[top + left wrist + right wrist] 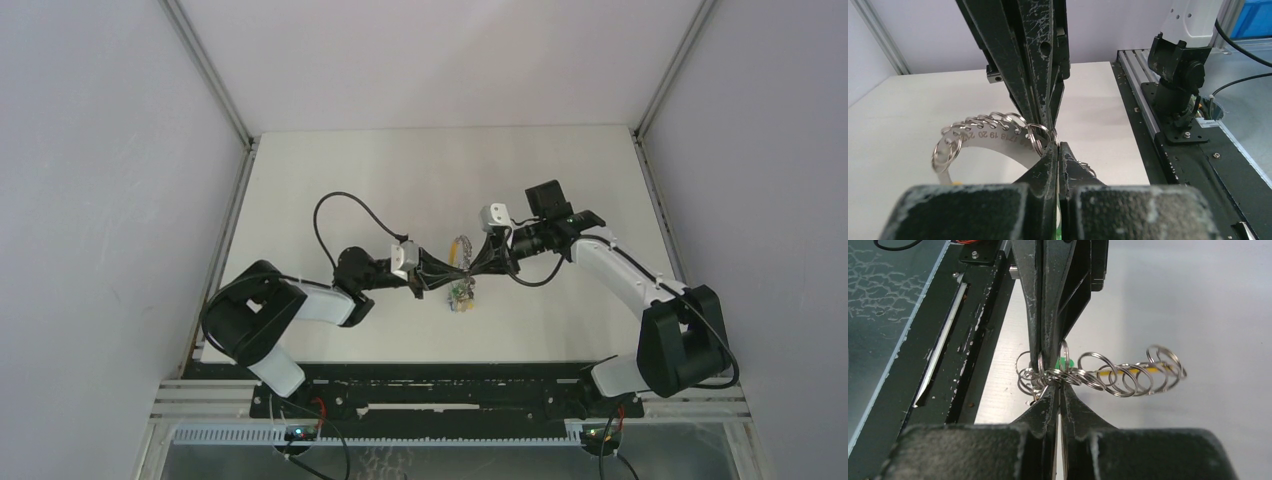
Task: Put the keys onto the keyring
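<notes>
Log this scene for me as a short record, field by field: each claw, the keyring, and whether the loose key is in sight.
left claw: shut, pinching the keyring at its small rings
right claw: shut on the same ring cluster, tip to tip with the left claw
keyring: curved numbered band carrying a row of silvery rings, held between both claws over the middle of the table
green tag: close to the claw tips
loose key: not visible in any view
</notes>
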`<state>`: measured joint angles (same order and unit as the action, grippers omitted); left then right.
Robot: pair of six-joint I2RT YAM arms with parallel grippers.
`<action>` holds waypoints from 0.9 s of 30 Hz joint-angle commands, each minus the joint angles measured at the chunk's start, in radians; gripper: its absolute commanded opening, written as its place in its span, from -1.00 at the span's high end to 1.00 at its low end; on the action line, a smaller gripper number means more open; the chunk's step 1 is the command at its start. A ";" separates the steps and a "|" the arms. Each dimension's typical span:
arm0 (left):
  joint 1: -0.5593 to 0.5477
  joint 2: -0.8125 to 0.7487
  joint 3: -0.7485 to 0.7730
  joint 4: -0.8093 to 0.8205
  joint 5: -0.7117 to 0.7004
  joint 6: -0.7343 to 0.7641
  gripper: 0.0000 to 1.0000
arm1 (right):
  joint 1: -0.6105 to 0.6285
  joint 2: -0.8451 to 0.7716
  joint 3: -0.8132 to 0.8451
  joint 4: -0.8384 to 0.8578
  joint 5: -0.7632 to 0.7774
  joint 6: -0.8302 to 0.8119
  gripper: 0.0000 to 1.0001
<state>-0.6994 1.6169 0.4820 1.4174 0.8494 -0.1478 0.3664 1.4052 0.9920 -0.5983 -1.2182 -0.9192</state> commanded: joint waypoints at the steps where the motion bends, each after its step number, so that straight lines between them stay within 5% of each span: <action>1: -0.024 -0.046 0.029 0.069 0.008 0.000 0.99 | 0.035 -0.006 0.049 0.075 0.001 0.062 1.00; 11: -0.016 -0.042 -0.004 0.068 -0.043 0.025 1.00 | 0.047 -0.029 0.046 0.107 0.174 0.183 0.94; 17: 0.013 -0.018 -0.031 0.068 -0.120 0.012 1.00 | 0.020 -0.163 -0.039 0.220 0.410 0.415 0.51; 27: 0.042 0.019 -0.053 0.066 -0.324 -0.103 0.95 | 0.000 -0.355 -0.181 0.347 0.762 0.835 -0.50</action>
<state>-0.6773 1.6371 0.4515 1.4155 0.6537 -0.1757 0.3782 1.1145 0.8425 -0.3264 -0.6277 -0.3061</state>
